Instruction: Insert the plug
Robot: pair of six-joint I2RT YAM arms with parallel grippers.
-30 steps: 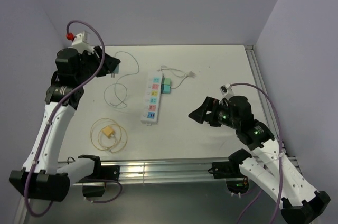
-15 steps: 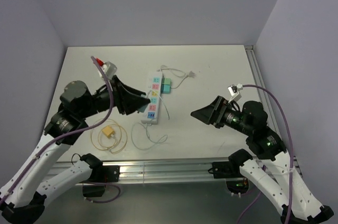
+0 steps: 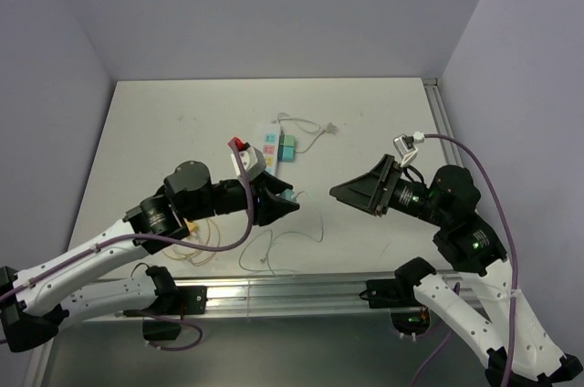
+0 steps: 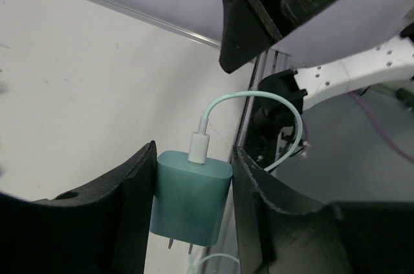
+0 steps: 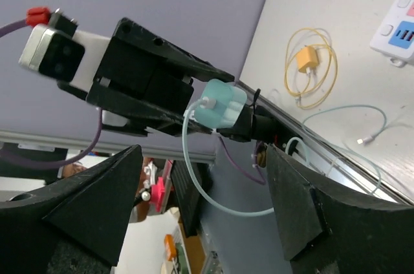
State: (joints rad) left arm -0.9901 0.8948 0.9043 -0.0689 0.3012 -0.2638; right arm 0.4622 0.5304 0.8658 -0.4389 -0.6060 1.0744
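Note:
My left gripper (image 3: 285, 202) is shut on a teal plug (image 4: 191, 198) and holds it above the table's front middle. The plug's two prongs point back toward the wrist, and a pale teal cable (image 4: 284, 115) runs from its top. In the right wrist view the held plug (image 5: 220, 107) sits in the left gripper's fingers (image 5: 162, 103). The white power strip (image 3: 270, 142) lies behind the left arm, partly hidden, and its end shows in the right wrist view (image 5: 401, 28). My right gripper (image 3: 351, 193) is open and empty, facing the left gripper from a short way to its right.
Another teal plug (image 3: 287, 151) sits at the strip's right side, with a white cable (image 3: 310, 130) beyond it. A yellow charger with a coiled cable (image 5: 307, 61) lies under the left arm. The held plug's cable trails over the table (image 3: 283, 245) near the front rail (image 3: 274, 291).
My left arm has swung from the back left corner down to the front middle, carrying the teal plug and dragging its cable. My right gripper has risen and moved slightly right.

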